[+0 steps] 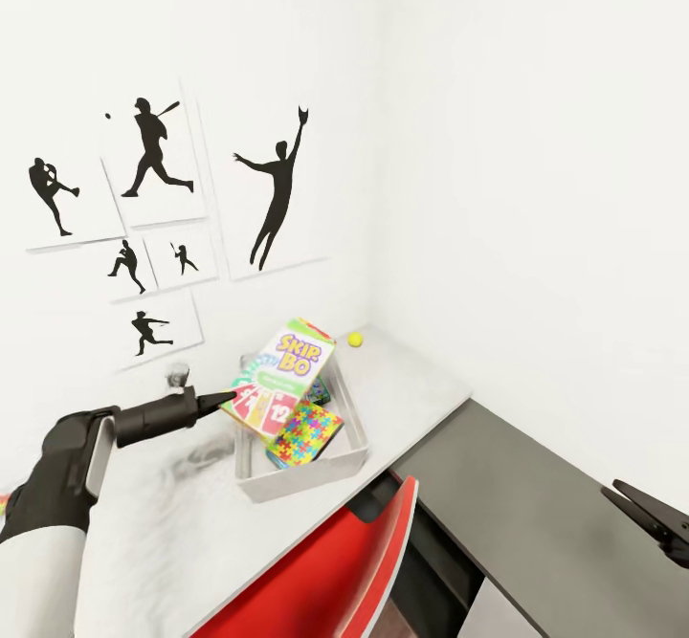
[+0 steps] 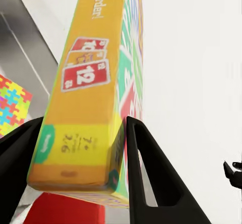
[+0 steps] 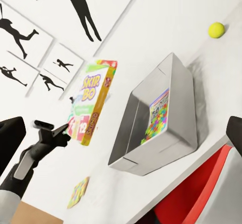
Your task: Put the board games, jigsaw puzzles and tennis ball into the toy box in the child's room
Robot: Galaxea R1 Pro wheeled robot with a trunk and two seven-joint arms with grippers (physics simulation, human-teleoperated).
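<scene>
We log the left end effector (image 1: pixel 228 395) clamped on the lower edge of the multicoloured Skip-Bo board game box (image 1: pixel 279 380), held tilted above the grey open-topped toy box (image 1: pixel 299 481) on the white counter (image 1: pixel 153 523). A multicoloured jigsaw puzzle square (image 1: pixel 304 432) already lies inside the bin. The yellow tennis ball (image 1: pixel 355 339) sits on the counter at about 1 o'clock from the bin, well apart. In the right wrist view a flat multicoloured item (image 3: pixel 78 192) lies on the counter beside the bin; we cannot identify it. The right end effector (image 1: pixel 655 518) is idle at 4 o'clock; jaw state unclear.

Judgement: lower the box until level with the rim, centre it over the opening, tip it flat, then release. An early release risks the box catching on the near wall.
</scene>
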